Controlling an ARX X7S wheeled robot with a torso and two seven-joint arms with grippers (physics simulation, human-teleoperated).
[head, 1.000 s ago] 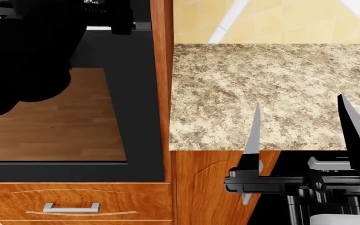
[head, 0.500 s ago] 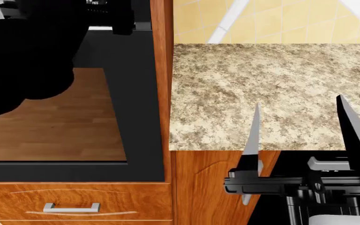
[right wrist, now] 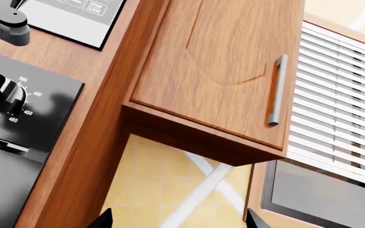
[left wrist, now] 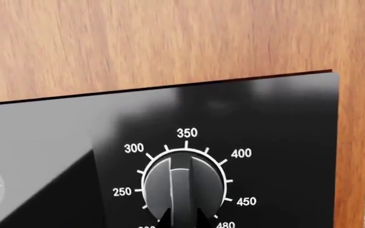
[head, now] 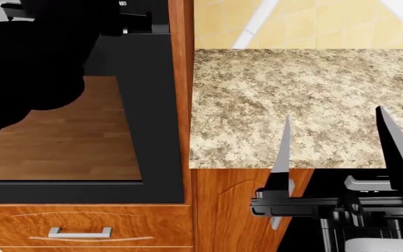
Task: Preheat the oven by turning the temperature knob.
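The black oven fills the left of the head view, its glass window reflecting a wood floor. In the left wrist view its temperature knob sits in white markings running from 250 to 480, with the ridge pointing near 350. My left gripper is shut on the knob's ridge, one fingertip on each side. In the head view my black left arm hides the knob. The knob also shows in the right wrist view. My right gripper is open and empty over the counter's front edge.
A speckled granite counter lies right of the oven, with a tiled wall behind it. A wooden drawer with a silver handle sits under the oven. A wall cabinet, a microwave panel and window blinds are above.
My left wrist has turned a little at the knob, and the 480 marking now shows beside it in the head view. The right arm has not moved.
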